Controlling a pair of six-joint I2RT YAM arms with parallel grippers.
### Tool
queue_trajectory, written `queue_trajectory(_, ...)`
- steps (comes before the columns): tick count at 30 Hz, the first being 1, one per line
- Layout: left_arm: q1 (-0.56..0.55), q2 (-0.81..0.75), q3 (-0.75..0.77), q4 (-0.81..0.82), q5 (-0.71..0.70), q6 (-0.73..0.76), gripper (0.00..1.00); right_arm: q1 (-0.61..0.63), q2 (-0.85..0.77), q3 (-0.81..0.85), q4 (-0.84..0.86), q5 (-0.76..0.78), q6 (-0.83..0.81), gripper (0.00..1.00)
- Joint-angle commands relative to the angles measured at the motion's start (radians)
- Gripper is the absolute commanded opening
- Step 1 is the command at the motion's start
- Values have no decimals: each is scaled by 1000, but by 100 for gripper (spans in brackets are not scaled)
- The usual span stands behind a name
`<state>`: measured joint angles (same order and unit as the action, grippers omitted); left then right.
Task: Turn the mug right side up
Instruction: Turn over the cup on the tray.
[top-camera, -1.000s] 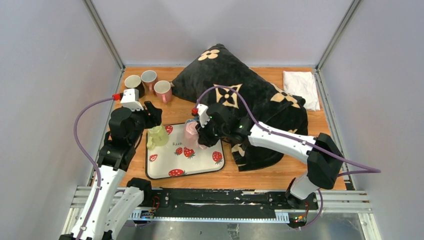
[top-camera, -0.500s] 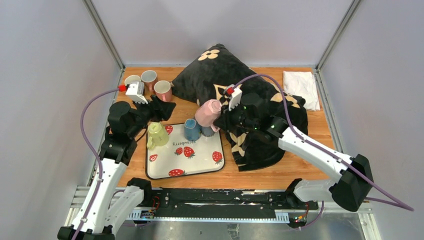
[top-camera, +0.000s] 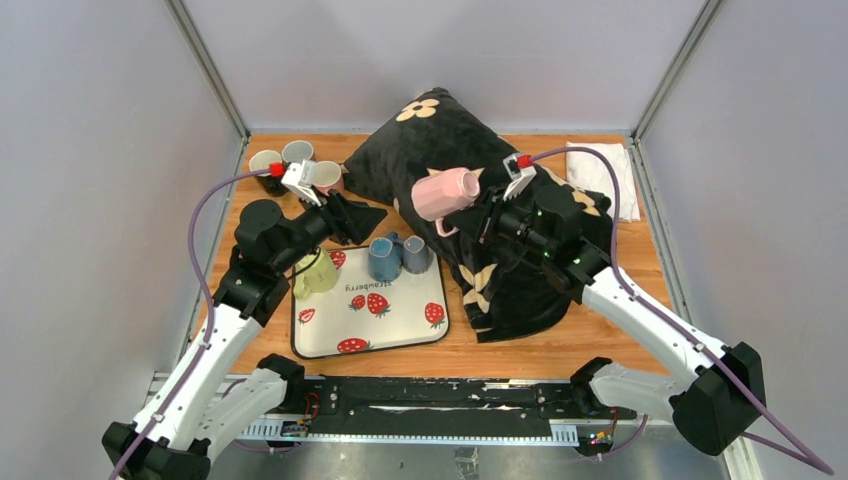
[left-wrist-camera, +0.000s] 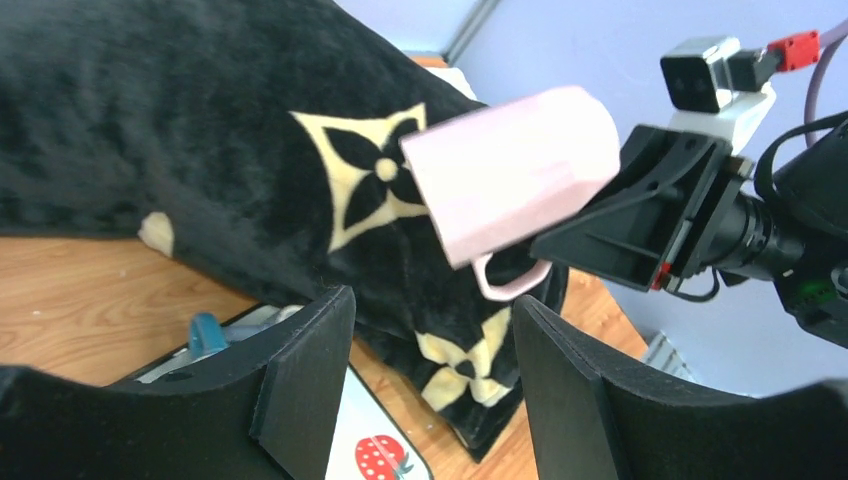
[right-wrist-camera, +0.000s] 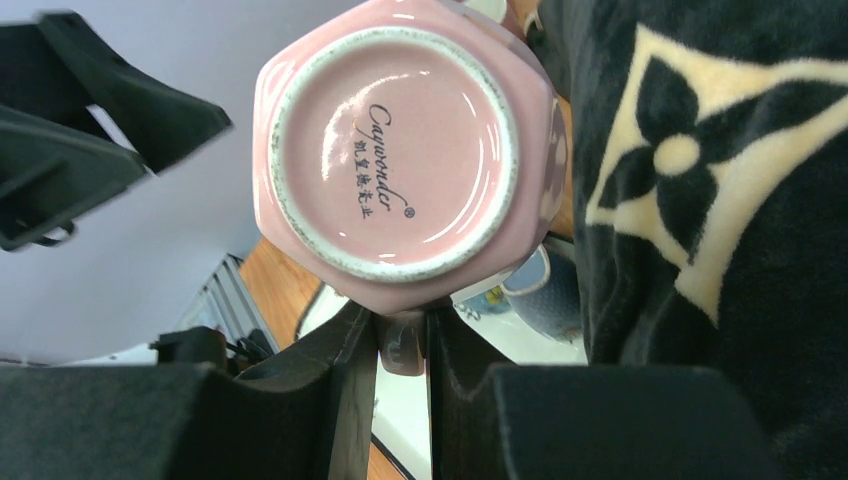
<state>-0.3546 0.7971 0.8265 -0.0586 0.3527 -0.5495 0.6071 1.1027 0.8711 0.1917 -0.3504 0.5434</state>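
Sideways in air near black cushion, pink mug is hanging — right jaws pinching shut on handle only; left jaws standing half-open, empty. Thin grip risking mug pivoting, slipping — dropping onto blue mugs.

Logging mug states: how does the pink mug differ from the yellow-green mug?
The pink mug hangs in the air on its side; the yellow-green mug sits on the strawberry tray. The right pincer grips the pink mug's handle; nothing holds the yellow-green mug. Both are pastel.
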Motion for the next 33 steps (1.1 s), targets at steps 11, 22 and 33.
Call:
queue_trajectory(11, -53, 69, 16, 162, 95, -106, 66, -56, -83, -29, 460, -117, 202, 0)
queue_trajectory(22, -70, 84, 16, 338, 200, -250, 67, -74, -9, -3, 760, -206, 362, 0)
queue_trajectory(33, -94, 103, 41, 429, 200, -309, 69, -74, 68, 88, 903, -276, 449, 0)
